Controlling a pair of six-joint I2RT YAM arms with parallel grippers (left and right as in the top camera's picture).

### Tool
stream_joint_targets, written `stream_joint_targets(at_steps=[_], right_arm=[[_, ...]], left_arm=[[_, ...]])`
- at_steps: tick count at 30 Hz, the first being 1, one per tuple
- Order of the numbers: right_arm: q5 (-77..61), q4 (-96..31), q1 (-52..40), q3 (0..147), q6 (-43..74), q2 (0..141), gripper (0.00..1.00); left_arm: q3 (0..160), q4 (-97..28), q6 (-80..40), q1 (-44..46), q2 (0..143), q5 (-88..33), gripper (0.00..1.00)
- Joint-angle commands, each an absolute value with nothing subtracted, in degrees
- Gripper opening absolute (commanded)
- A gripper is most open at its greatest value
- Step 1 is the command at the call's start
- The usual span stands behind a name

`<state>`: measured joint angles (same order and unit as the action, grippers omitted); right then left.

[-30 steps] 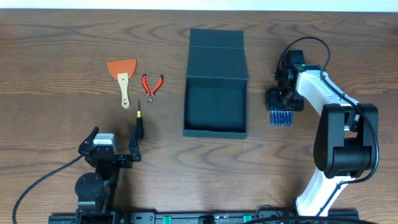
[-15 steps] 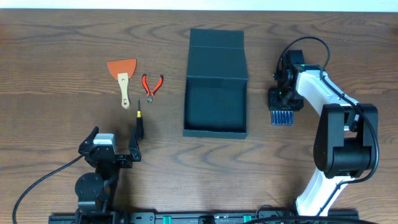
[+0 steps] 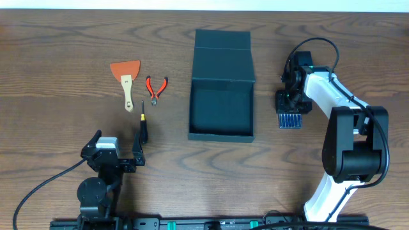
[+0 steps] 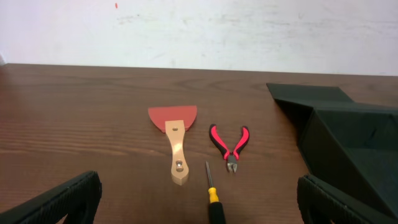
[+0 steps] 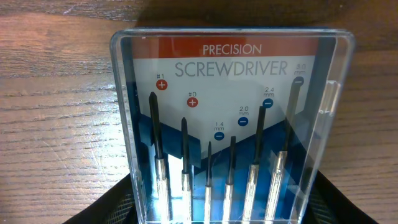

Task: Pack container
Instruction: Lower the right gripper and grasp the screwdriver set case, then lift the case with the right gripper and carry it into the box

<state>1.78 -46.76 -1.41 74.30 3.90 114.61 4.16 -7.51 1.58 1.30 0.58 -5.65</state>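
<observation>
Overhead, the container (image 3: 222,86), a dark teal-green box, sits mid-desk with its long axis running from the robot's edge to the far edge. Its hinged flap lid is thrown open and lies toward the far side, and only the dark inner floor shows in the tray. The desk (image 3: 64,38) is dark brown wood grain, and a white wall (image 4: 199,31) rises behind it in the left wrist view. Left of the box lie a scraper (image 3: 126,75) with an orange-red blade and a wooden handle, red-handled cutters (image 3: 156,87) and a small screwdriver (image 3: 142,124), all apart from one another. The left hand (image 3: 117,145) hangs near the robot's edge, spread wide and holding nothing. Right of the box, the right hand (image 3: 291,105) has closed on a clear precision screwdriver set (image 5: 230,124) with six drivers inside, its fingers against both sides of the case.
</observation>
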Motion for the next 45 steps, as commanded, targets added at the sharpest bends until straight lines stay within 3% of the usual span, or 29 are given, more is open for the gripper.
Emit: stream_joint_targets(at_steps=[1, 12, 17, 36, 45], right_arm=[[2.09, -47.81, -1.58, 73.32, 4.03, 117.91, 0.24], [2.09, -53.69, -1.58, 80.09, 4.03, 117.62, 0.19], [2.11, -56.97, -1.58, 84.4, 4.01, 117.54, 0.09], [1.89, -66.96, -2.0, 101.49, 1.39, 115.15, 0.11], [1.89, -68.4, -6.33, 106.61, -3.05, 108.33, 0.11]], left_arm=[[3.84, -7.51, 2.37, 1.48, 0.23, -5.98, 0.98], [3.84, -7.51, 2.37, 1.48, 0.23, -5.98, 0.99], [3.84, -7.51, 2.37, 1.48, 0.23, -5.98, 0.99], [3.84, -7.51, 2.37, 1.48, 0.23, -5.98, 0.99], [3.84, -7.51, 2.37, 1.48, 0.23, -5.98, 0.99]])
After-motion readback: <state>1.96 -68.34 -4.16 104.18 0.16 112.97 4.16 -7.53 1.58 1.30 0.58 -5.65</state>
